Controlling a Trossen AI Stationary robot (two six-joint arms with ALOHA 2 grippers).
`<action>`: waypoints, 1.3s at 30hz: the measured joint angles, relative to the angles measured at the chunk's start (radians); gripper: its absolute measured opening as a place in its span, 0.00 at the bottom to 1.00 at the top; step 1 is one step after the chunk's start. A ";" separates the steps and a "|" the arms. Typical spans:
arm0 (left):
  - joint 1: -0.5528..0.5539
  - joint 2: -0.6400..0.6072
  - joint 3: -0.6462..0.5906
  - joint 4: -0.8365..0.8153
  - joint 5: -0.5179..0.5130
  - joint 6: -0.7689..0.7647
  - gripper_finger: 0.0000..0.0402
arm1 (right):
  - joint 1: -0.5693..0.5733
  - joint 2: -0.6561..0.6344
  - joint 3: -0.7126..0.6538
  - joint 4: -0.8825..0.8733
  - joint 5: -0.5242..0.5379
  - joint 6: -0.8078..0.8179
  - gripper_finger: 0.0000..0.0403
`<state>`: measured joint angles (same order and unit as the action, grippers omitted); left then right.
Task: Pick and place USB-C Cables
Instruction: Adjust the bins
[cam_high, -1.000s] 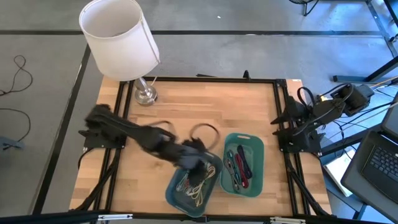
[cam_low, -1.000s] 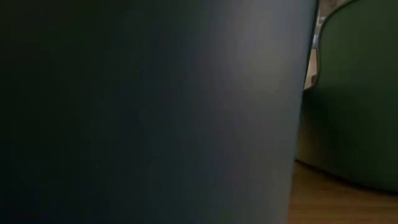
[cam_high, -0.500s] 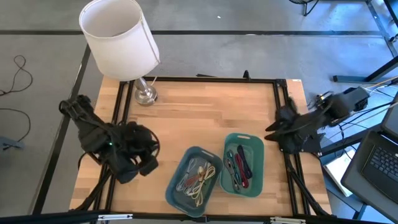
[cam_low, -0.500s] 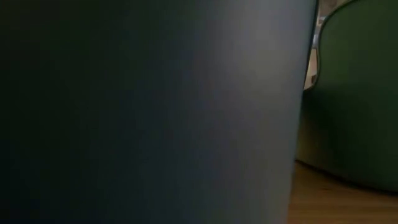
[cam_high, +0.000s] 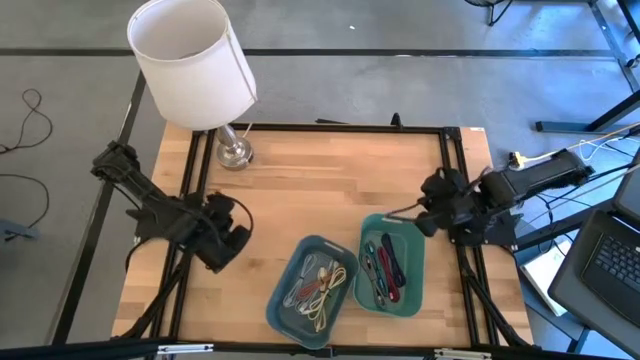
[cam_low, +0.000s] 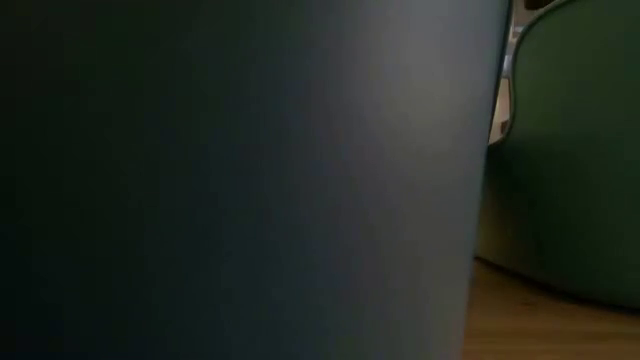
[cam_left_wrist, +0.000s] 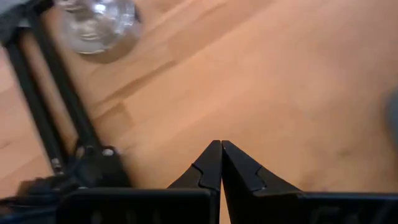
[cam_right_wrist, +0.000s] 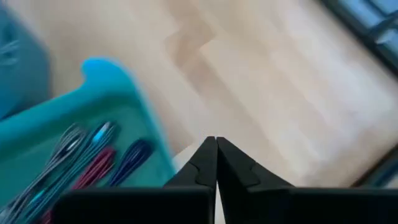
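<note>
Several USB-C cables, beige, white and red, lie in the blue tray (cam_high: 312, 290). More cables (cam_high: 383, 265), grey, red and purple, lie in the teal tray (cam_high: 392, 262) beside it; the right wrist view shows them too (cam_right_wrist: 93, 162). My left gripper (cam_high: 226, 248) hovers over the bare wood left of the blue tray, its fingers (cam_left_wrist: 221, 149) shut on nothing. My right gripper (cam_high: 395, 212) reaches in from the right edge, just beyond the teal tray's far rim (cam_right_wrist: 99, 71). It is shut (cam_right_wrist: 216, 143) and holds nothing.
A lamp with a white shade (cam_high: 195, 60) stands at the far left corner on a metal base (cam_high: 235, 152) (cam_left_wrist: 96, 25). Black frame rails (cam_high: 455, 170) border the table. The blue tray's wall (cam_low: 240, 180) fills most of the low view.
My left arm has drawn back from over the blue tray toward the table's left edge. It now hangs over bare wood. My right arm has swung in from the right edge toward the teal tray's far rim. The trays and cables have stayed put.
</note>
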<state>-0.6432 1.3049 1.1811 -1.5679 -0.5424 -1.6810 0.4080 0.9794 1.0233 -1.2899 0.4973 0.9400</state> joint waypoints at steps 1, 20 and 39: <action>0.007 -0.009 -0.024 -0.002 -0.006 -0.008 0.01 | -0.024 0.000 0.000 0.002 0.013 -0.015 0.01; 0.070 -0.039 -0.096 0.057 -0.113 0.026 0.01 | -0.426 0.015 -0.342 0.582 -0.318 -0.309 0.00; 0.070 -0.039 -0.096 0.123 -0.116 0.026 0.00 | -0.367 0.015 -0.499 0.847 -0.519 -0.126 0.00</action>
<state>-0.5728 1.2659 1.0847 -1.4452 -0.6584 -1.6547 0.0413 0.9947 0.5248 -0.4434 -0.0217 0.8136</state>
